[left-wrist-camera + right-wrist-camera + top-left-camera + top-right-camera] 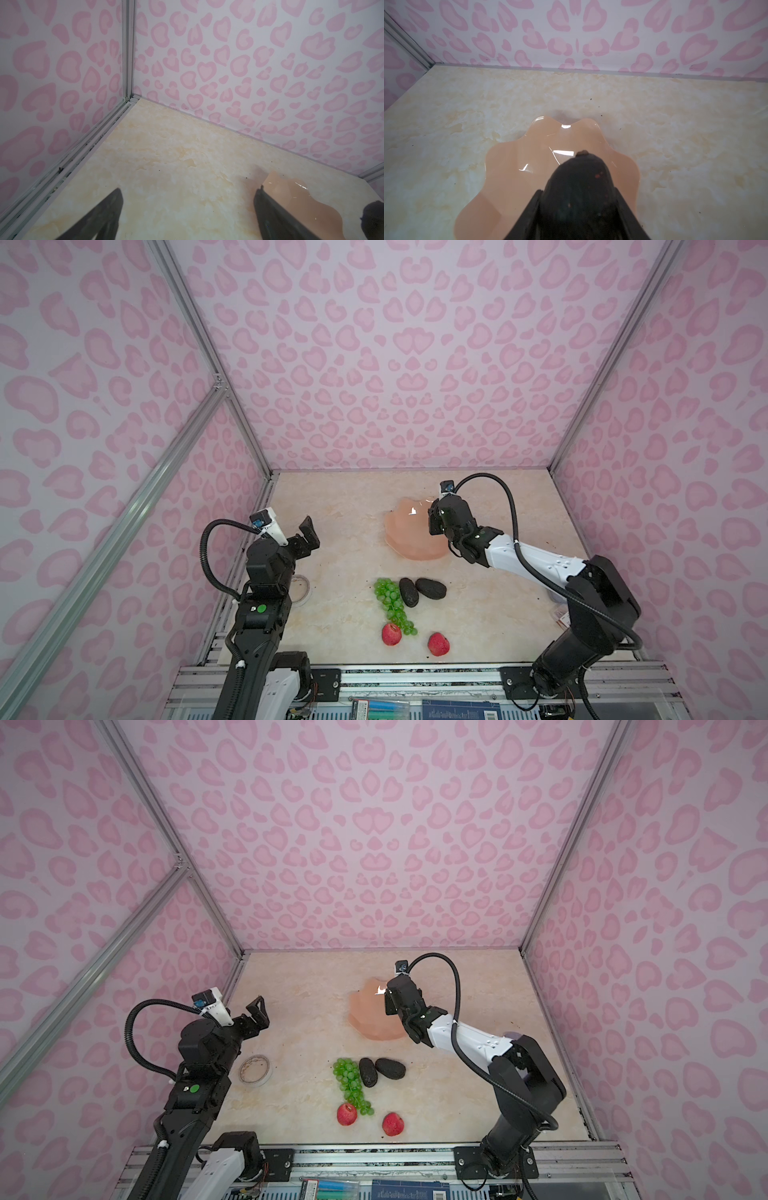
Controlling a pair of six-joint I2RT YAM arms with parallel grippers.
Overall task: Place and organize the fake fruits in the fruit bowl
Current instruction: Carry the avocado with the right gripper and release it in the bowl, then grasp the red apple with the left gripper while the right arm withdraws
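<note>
My right gripper (577, 190) hangs over the peach fruit bowl (512, 166) with a black avocado (577, 172) between its jaws, though I cannot tell whether they pinch it or stand just off its sides. My left gripper (189, 190) is spread wide, holding nothing, above the bench (166, 145) left of the bowl. Nearer me on the bench lie the green grapes (390, 601), a second avocado (408, 592) just beside them, a third avocado (431, 588), and two red apples (391, 634) (439, 644).
</note>
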